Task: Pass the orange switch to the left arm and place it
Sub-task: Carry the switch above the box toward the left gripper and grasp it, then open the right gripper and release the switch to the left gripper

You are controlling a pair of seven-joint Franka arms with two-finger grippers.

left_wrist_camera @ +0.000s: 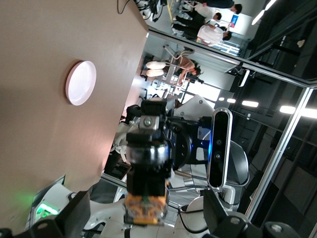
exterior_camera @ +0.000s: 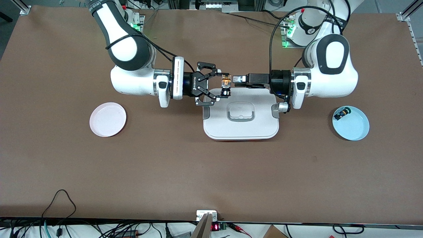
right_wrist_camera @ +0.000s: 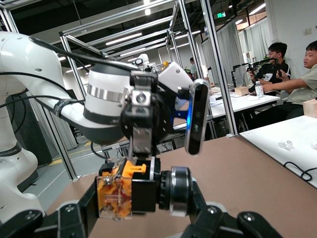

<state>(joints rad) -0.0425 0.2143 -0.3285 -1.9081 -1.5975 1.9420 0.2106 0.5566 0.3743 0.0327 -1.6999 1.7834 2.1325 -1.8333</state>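
The orange switch [exterior_camera: 226, 85], black-bodied with an orange end, hangs over the edge of the white box [exterior_camera: 241, 127] that lies farther from the front camera. My right gripper [exterior_camera: 223, 85] is shut on it, and in the right wrist view its fingers clamp the switch [right_wrist_camera: 138, 191] at both ends. My left gripper [exterior_camera: 235, 79] is level with the switch and faces it, open. In the left wrist view the switch's orange end [left_wrist_camera: 146, 208] points at me between my wide-spread fingers [left_wrist_camera: 74, 210], touching neither.
A pink plate [exterior_camera: 108, 119] lies toward the right arm's end of the table. A blue plate [exterior_camera: 355, 127] toward the left arm's end holds another small black switch [exterior_camera: 340, 114]. The box has grey side latches and a recessed lid handle [exterior_camera: 241, 111].
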